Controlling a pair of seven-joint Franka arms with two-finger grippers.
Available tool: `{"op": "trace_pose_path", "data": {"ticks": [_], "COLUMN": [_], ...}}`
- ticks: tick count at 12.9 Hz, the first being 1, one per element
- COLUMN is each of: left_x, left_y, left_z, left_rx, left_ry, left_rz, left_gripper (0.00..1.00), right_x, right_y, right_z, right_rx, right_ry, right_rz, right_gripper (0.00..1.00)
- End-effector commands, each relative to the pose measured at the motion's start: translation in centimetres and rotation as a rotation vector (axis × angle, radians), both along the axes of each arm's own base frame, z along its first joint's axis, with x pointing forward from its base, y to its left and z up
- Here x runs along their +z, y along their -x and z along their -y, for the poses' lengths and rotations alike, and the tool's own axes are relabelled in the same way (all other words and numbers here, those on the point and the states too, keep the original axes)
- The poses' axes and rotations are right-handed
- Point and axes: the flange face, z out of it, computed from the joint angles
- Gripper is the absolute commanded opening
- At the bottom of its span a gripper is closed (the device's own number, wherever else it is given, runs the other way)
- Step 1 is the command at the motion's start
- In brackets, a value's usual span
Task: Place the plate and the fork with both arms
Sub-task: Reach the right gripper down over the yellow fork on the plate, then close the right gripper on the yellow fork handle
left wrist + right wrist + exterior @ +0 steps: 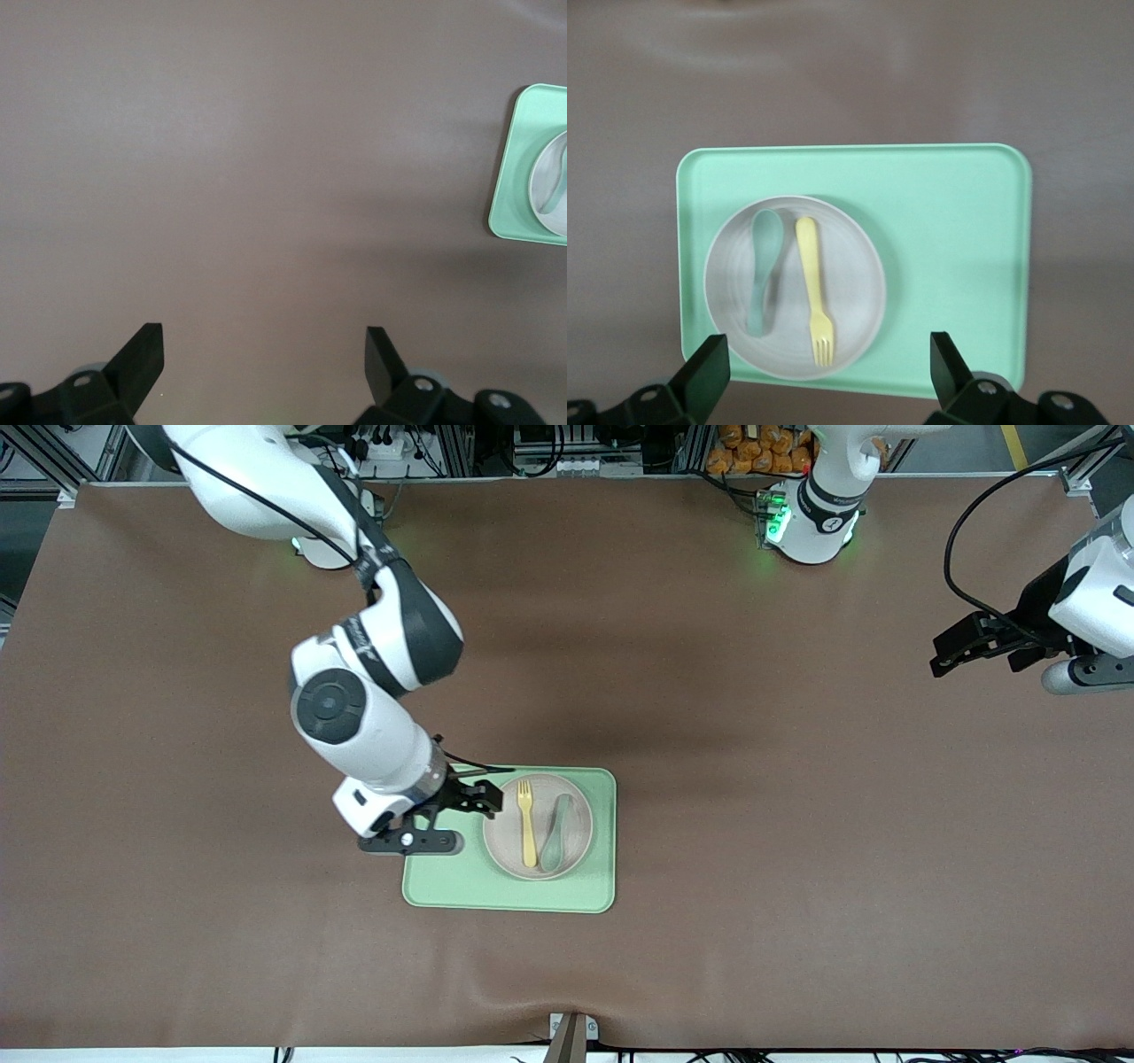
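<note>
I have the right gripper (483, 797) hovering over the light-green tray (461, 890) at its right-arm end, jaws spread wide and holding nothing, with the plate (580, 837) directly beside its fingertips. The yellow fork (527, 824) lies flat in that plate alongside a grey-green spoon (556, 833), so I judge the gripper is staged here to take the plate rim or the fork. The left gripper (952, 657) waits well apart over bare table at the left arm's end, jaws likewise wide and empty.
</note>
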Motion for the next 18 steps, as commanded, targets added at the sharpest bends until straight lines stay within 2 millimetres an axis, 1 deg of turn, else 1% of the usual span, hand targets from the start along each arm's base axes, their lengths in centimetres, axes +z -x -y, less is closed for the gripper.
{"op": "trace_pose_path", "data": {"ticks": [1,3,6,7,8,9,10,12,14,16,18], "left_x": [0.8,0.9,1.0,1.0,0.8,0.9,1.0,1.0,1.0,0.9,0.8], "left_y": [0.7,0.8,1.0,1.3,1.5,1.7,1.8,1.8,1.8,1.8,1.8], "left_z": [-0.1,0.1,0.1,0.2,0.2,0.2,0.2,0.1,0.1,0.2,0.3], "left_rx": [-0.02,-0.025,-0.025,-0.026,-0.026,-0.026,-0.028,-0.026,-0.026,-0.03,-0.036], "left_ry": [-0.021,-0.019,-0.018,-0.019,-0.02,-0.02,-0.021,-0.022,-0.022,-0.022,-0.021], "left_rz": [0.019,0.02,0.02,0.017,0.014,0.014,0.016,0.016,0.014,0.013,0.011], "left_gripper": [1.0,1.0,1.0,1.0,1.0,1.0,1.0,1.0,1.0,1.0,1.0], "right_x": [-3.8,-6.6,-10.1,-11.1,-12.0,-13.2,-14.5,-15.8,-16.6,-17.5,-17.7], "right_y": [-0.9,-0.6,-0.2,-0.1,0.2,0.8,1.2,1.6,2.1,2.2,2.1], "right_z": [-1.8,-2.5,-3.2,-3.4,-4.0,-4.9,-5.6,-6.1,-6.7,-6.7,-7.0], "right_rx": [-0.007,0.012,0.019,0.02,0.028,0.038,0.037,0.047,0.057,0.056,0.054], "right_ry": [0.035,0.085,0.093,0.095,0.096,0.1,0.097,0.103,0.108,0.112,0.099], "right_rz": [0.027,0.032,0.006,-0.004,-0.007,-0.01,-0.009,-0.009,-0.018,-0.025,-0.008], "right_gripper": [1.0,1.0,0.99,0.95,0.93,0.89,0.86,0.79,0.73,0.71,0.63]}}
